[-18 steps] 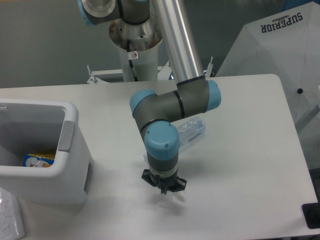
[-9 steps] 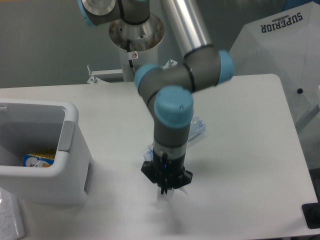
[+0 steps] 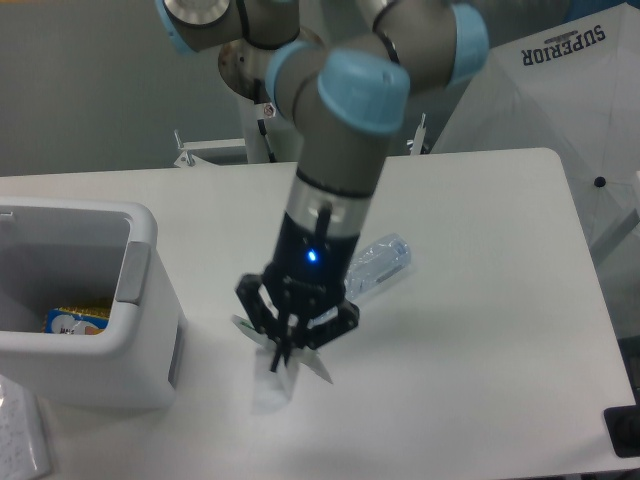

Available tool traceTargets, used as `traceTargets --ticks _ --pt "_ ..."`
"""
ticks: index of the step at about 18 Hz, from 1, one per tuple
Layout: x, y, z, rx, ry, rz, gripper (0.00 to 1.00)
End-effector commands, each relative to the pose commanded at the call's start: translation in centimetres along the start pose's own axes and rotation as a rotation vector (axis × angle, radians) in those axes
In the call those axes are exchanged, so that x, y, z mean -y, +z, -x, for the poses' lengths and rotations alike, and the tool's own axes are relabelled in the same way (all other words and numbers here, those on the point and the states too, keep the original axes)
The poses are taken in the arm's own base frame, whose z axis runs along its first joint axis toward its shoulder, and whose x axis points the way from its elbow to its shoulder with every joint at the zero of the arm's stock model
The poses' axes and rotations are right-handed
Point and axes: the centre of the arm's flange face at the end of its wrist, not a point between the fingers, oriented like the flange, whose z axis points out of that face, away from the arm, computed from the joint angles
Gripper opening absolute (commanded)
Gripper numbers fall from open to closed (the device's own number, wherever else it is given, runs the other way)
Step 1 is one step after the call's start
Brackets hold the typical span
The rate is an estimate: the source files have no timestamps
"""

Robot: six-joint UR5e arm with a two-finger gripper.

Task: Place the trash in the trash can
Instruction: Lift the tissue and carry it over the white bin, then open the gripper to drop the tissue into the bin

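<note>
My gripper (image 3: 284, 352) points down over the front middle of the table and is shut on the crumpled white tissue (image 3: 274, 384), which hangs below the fingertips, lifted off the surface. The clear plastic bottle (image 3: 378, 263) lies on its side just behind and to the right, partly hidden by my wrist. The trash can (image 3: 143, 236), a boxy white bin with a grey side panel, stands at the left edge, well to the left of the gripper. Its opening faces up.
A yellow-and-blue packet (image 3: 75, 320) lies inside the bin. The arm's base (image 3: 270, 95) rises at the back of the table. A white "SUPERIOR" cover (image 3: 560, 90) stands beyond the right rear corner. A black object (image 3: 624, 430) sits at the front right edge.
The gripper has risen and shifted left, toward the bin, carrying the tissue up off the table. The bottle has stayed where it lay.
</note>
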Motion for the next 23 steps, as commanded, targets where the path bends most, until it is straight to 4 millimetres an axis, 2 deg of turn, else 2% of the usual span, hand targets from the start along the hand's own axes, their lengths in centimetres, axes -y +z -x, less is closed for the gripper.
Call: traceTargets --ticks 2,4,6,9,13,15,16,18,20,23 --pt "0.8 -1.1 -2.1 -0.016 0.015 -0.023 0.0" --pt "1.4 -1.4 -4.7 -0.034 0.025 -0.03 0.0" --pt "1.8 -0.9 -8.1 -0.067 0.047 -0.026 0.0" --pt "2.1 0.0 -12.0 -0.108 0.074 -0.017 0.0" --pt "1.3 1.7 -15.1 -0.15 0.103 0.011 0.02" --pt "0.7 2.3 -16.0 -0.164 0.12 0.021 0.38" --pt "0.7 2.2 -16.1 -0.165 0.121 0.021 0.47" --pt "0.6 2.3 -16.2 -0.165 0.124 0.02 0.94" --pt "0.7 1.9 -16.3 -0.163 0.127 0.015 1.0" --pt "0.8 1.4 -16.4 -0.159 0.129 0.01 1.0"
